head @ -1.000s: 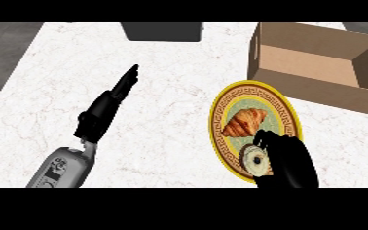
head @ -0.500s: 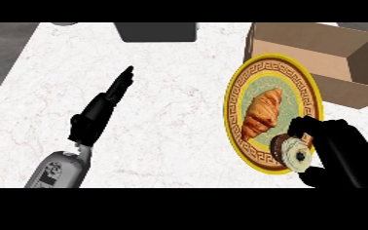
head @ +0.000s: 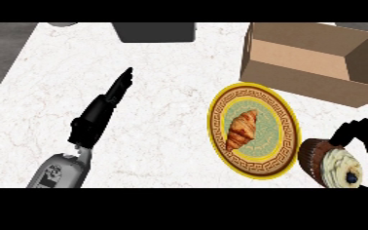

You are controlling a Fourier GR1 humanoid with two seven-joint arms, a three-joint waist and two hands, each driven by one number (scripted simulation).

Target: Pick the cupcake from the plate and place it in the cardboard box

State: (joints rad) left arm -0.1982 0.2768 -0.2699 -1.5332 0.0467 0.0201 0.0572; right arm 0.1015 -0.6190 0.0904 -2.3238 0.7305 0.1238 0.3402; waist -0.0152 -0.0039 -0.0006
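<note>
The cupcake (head: 336,164) sits just below the black fingers of the right hand (head: 351,132) at the view's right edge, its side touching them; only a few curled fingers show, bent over the cake's upper side, and the thumb is out of sight, so how far round the cake they close cannot be told. The cake is tilted, with a ribbed dark brown wrapper, pale cream frosting and a small dark berry on top, and it lies just off the plate's (head: 218,131) right rim. The plate is round, with a yellow edge, a brown key-pattern band and a pale green middle that carries a golden, ridged croissant (head: 243,128). Above the fingers stands the open cardboard box (head: 302,78), plain brown with flat walls. The left hand (head: 106,106), fingers straight, lies over the white veined marble counter (head: 165,87).
</note>
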